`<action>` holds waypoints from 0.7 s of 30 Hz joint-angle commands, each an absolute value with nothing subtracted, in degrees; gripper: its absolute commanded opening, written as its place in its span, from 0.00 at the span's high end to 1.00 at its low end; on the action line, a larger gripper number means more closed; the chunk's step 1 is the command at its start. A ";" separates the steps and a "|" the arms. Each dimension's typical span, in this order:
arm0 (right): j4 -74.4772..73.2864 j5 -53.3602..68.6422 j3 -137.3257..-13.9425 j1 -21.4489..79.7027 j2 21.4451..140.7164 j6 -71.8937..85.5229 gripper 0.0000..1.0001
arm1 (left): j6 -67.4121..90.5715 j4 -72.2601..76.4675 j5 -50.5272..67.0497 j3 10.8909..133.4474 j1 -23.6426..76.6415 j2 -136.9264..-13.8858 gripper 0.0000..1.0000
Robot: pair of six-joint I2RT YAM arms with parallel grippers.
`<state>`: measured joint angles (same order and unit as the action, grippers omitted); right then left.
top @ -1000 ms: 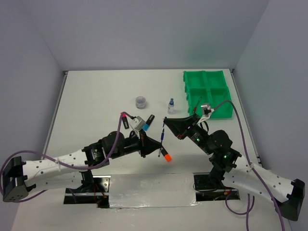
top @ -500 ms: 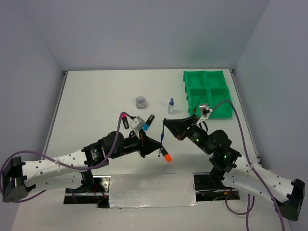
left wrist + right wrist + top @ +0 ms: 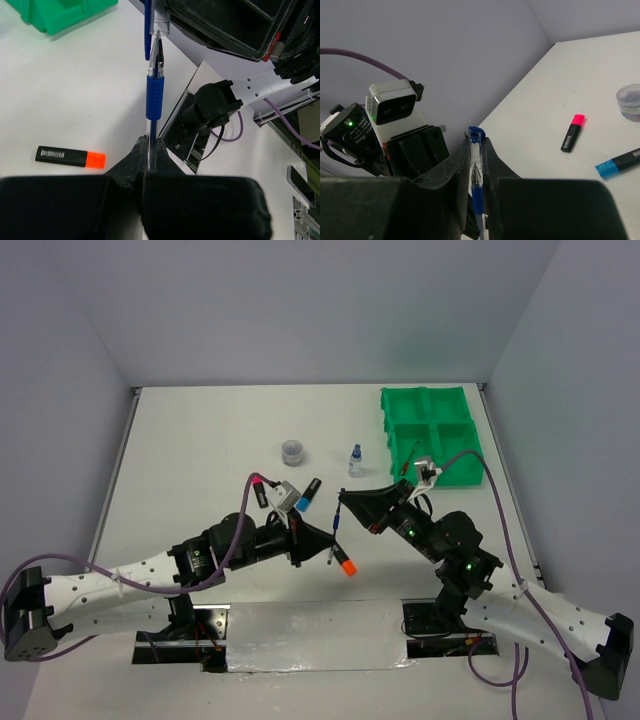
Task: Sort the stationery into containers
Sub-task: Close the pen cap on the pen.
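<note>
Readable text: we find none anywhere.
Orange highlighter (image 3: pixel 70 156) barrel: we see a white strip of barcode-like print, too small for us to read.

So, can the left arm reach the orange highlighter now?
Probably not yet. The orange highlighter lies free on the table close by, but the left tool is shut on the blue pen, so it must let go first.
</note>
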<state>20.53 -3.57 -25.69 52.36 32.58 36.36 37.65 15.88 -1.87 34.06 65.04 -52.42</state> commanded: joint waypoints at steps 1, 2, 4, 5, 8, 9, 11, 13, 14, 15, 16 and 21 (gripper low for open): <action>22.41 -2.99 -24.96 52.73 31.64 36.56 1.00 | 36.74 18.28 -2.81 35.42 65.30 -50.98 1.00; 22.67 -2.81 -24.87 52.82 31.47 36.65 1.00 | 36.83 18.28 -2.90 35.33 65.30 -50.89 1.00; 23.02 -2.11 -24.52 52.73 31.46 36.91 1.00 | 36.83 18.37 -3.43 35.16 65.30 -50.71 1.00; 23.64 -1.85 -24.35 52.73 31.46 37.09 1.00 | 36.83 18.63 -3.60 35.07 65.30 -50.71 1.00; 24.34 -0.97 -23.91 52.82 31.99 37.62 1.00 | 36.74 19.07 -3.25 35.51 65.22 -51.32 1.00; 24.61 -0.79 -23.91 52.74 32.25 37.88 1.00 | 36.65 19.16 -3.08 35.59 65.30 -51.50 1.00; 25.22 -0.27 -23.64 52.73 32.52 38.14 1.00 | 36.39 19.34 -2.90 36.21 65.30 -52.38 1.00; 25.84 -0.26 -23.29 52.73 32.70 38.58 1.00 | 36.21 19.95 -2.90 36.47 65.30 -52.56 1.00; 26.01 -0.26 -23.03 52.73 32.70 38.93 1.00 | 36.12 20.13 -3.07 36.47 65.30 -52.73 1.00; 26.19 -0.26 -22.51 52.73 32.43 39.11 1.00 | 36.04 20.65 -3.42 36.39 65.30 -52.73 1.00; 26.19 -0.26 -22.33 52.73 32.34 39.20 1.00 | 35.95 20.83 -3.51 36.47 65.30 -52.73 1.00; 25.40 1.14 -20.92 52.74 31.91 40.25 1.00 | 34.55 22.15 -4.13 37.09 65.30 -52.91 1.00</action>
<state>23.70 -1.30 -22.28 52.36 32.40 39.16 37.15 16.47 -2.90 34.13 65.14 -52.97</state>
